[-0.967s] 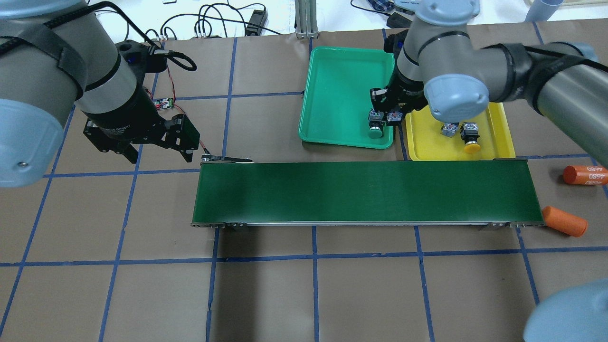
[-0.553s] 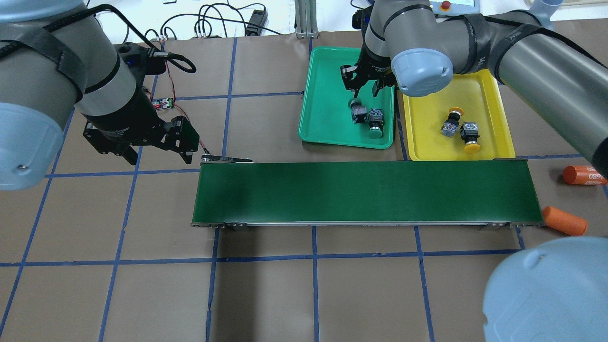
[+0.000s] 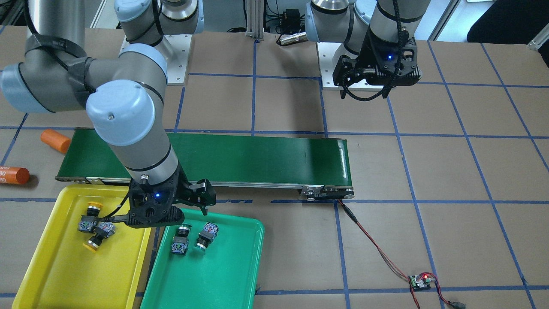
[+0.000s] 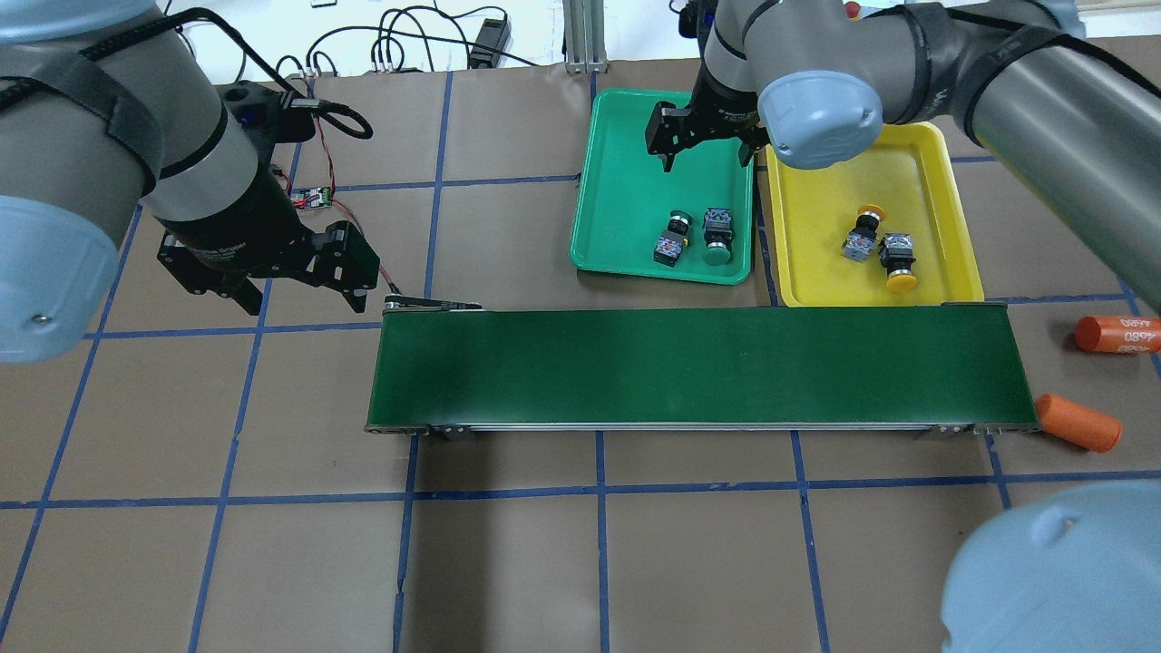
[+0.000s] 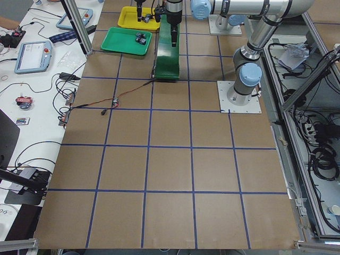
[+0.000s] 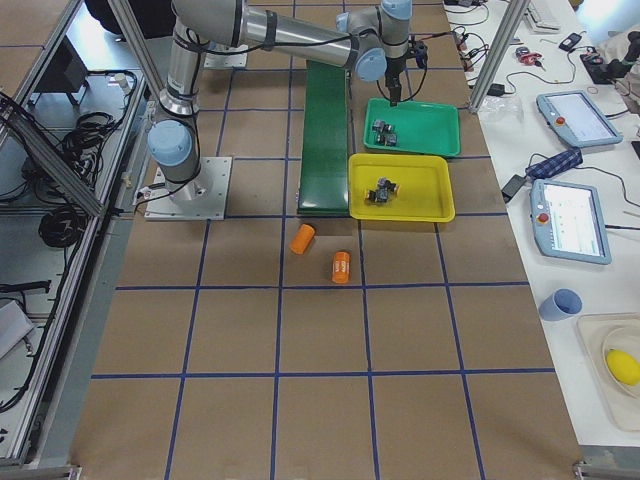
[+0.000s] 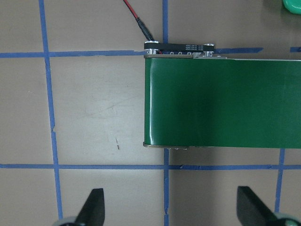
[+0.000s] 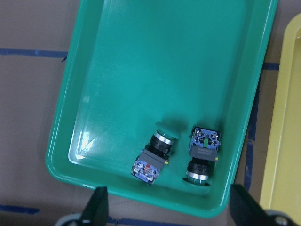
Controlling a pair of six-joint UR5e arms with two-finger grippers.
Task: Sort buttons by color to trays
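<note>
Two green buttons (image 4: 672, 240) (image 4: 717, 238) lie side by side in the green tray (image 4: 626, 163). They also show in the right wrist view (image 8: 155, 157) (image 8: 202, 157). Two yellow buttons (image 4: 862, 233) (image 4: 898, 261) lie in the yellow tray (image 4: 916, 172). My right gripper (image 4: 706, 154) hovers open and empty over the far part of the green tray, above the green buttons. My left gripper (image 4: 304, 295) is open and empty above the table, left of the conveyor's end; its fingers (image 7: 94, 209) stand wide apart.
A long dark-green conveyor belt (image 4: 698, 367) runs in front of both trays. Two orange cylinders (image 4: 1078, 422) (image 4: 1117, 334) lie off its right end. A small circuit board (image 4: 313, 195) with a red wire sits at the belt's left end.
My right gripper let go of a green button in the green tray and drew back up and toward the tray's far side. The button now lies beside the other green one. The left arm has not moved.
</note>
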